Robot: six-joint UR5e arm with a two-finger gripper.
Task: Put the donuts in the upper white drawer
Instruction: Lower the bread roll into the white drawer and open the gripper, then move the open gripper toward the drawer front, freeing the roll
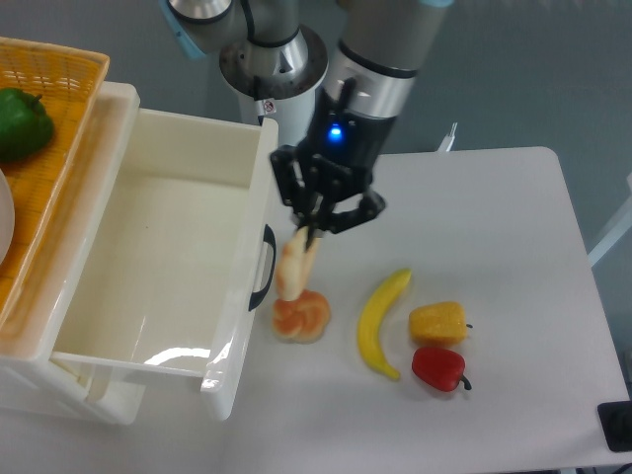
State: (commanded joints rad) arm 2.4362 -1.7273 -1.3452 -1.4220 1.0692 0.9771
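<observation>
My gripper (314, 233) is shut on a pale cream donut (295, 267), which hangs edge-on below the fingers. It is in the air just right of the drawer's front panel and directly above a second donut (300, 315) with an orange-brown top that lies on the table. The upper white drawer (168, 259) stands pulled open at the left, its inside bare, its dark curved handle (265, 267) facing the held donut.
A banana (380, 320), a yellow pepper (438, 323) and a red pepper (437, 367) lie on the table to the right. An orange woven basket (61, 118) with a green pepper (22, 124) sits on top of the drawer unit at the far left.
</observation>
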